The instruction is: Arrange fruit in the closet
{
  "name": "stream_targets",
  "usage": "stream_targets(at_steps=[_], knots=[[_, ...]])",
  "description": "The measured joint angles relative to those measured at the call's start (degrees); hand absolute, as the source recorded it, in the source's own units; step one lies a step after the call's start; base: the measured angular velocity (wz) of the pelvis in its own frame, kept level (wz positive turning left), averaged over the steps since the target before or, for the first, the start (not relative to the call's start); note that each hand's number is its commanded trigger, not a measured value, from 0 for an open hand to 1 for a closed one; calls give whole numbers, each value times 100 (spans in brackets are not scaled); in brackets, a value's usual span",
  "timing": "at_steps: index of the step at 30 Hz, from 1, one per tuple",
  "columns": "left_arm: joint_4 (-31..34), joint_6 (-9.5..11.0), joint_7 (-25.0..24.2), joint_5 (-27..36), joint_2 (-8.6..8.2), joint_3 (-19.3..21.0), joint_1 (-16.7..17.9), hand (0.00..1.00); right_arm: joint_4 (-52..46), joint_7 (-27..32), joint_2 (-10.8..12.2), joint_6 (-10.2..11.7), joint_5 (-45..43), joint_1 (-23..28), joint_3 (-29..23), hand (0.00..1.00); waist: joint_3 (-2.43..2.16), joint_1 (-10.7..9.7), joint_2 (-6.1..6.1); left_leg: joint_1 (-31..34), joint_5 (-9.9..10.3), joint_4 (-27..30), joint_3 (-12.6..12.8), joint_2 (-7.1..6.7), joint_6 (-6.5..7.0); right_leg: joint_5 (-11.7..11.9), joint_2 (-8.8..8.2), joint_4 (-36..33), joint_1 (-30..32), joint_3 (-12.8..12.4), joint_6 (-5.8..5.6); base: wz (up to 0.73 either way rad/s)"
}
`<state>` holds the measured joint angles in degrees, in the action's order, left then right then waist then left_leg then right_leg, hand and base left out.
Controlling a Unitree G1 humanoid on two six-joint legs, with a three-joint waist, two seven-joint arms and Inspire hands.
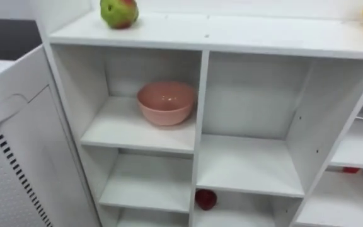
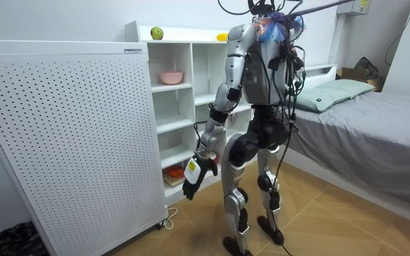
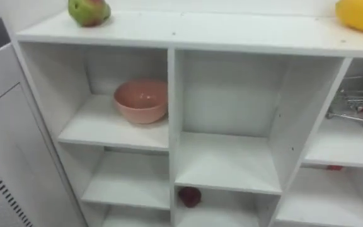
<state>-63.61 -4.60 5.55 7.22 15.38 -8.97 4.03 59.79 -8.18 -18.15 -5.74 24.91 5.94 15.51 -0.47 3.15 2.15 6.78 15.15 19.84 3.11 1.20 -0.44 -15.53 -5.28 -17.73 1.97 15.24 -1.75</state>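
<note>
Green apple (image 1: 119, 12) sits at the left end of the closet (image 1: 232, 31) top, high above the left hand (image 2: 194, 174), which hangs loose-fingered and empty by the robot's thigh.

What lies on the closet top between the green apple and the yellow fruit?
Nothing: in the right eye view the closet top is bare there.

Silver-grey body, dark dangling cables, black left hand (image 2: 199, 176).
</note>
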Motion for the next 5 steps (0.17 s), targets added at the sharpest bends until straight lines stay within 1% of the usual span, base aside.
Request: stream_targets(at_steps=[2,3,4,5], knots=[[15,26,8,-25,-86,213,169,0,265,94,154,9,171,213,-341,0,8,-49,-3,-247,-1,-140,3,-5,-1,49,28,223,-291,33,-25,3],[27,44,34,-28,-138,358,292,0,429,178,261,11,329,327,-509,0,28,-90,-17,-401,-1,-224,5,-10,-1,73,42,347,-465,47,-35,0],[87,47,53,-28,-169,460,409,0,512,218,354,9,438,400,-646,0,38,-132,-10,-517,-1,-267,9,-14,-2,76,49,409,-581,36,-38,-3],[109,48,53,-29,-183,492,496,0,525,224,392,14,440,441,-742,0,46,-137,-14,-549,-1,-280,18,-14,-2,78,53,426,-617,24,-40,-4]])
